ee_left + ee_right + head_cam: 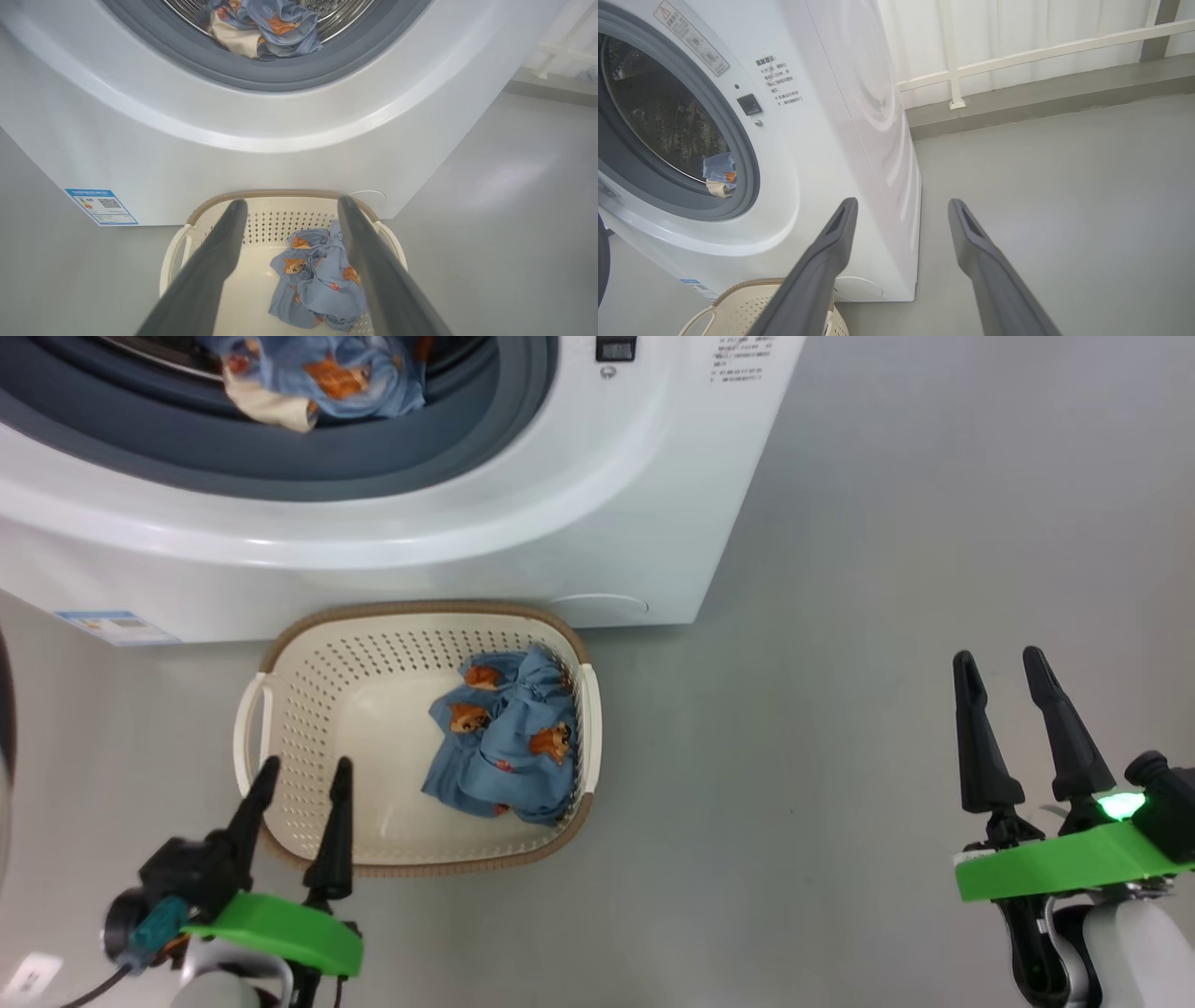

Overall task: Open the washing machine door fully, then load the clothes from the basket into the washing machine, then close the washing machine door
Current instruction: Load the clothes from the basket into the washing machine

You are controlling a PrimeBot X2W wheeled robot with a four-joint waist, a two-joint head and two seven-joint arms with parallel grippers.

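Observation:
The white washing machine [560, 523] stands with its round opening uncovered. One blue bear-print piece of the clothes [317, 378] lies in the steel drum. The washing machine door shows as a dark edge [5, 709] at the far left, swung aside. In front sits the cream basket [308, 709] with a bundle of clothes [509, 742] on its right side. My left gripper [306, 770] is open over the basket's near left edge, empty, and points toward the machine's front. My right gripper [997, 663] is open and empty over the floor, far right of the basket.
Grey floor [840, 709] spreads right of the machine. A white railing and a low step [957, 70] run along the far wall. A blue label [117, 625] marks the machine's lower left front. The basket [752, 298] nearly touches the machine's base.

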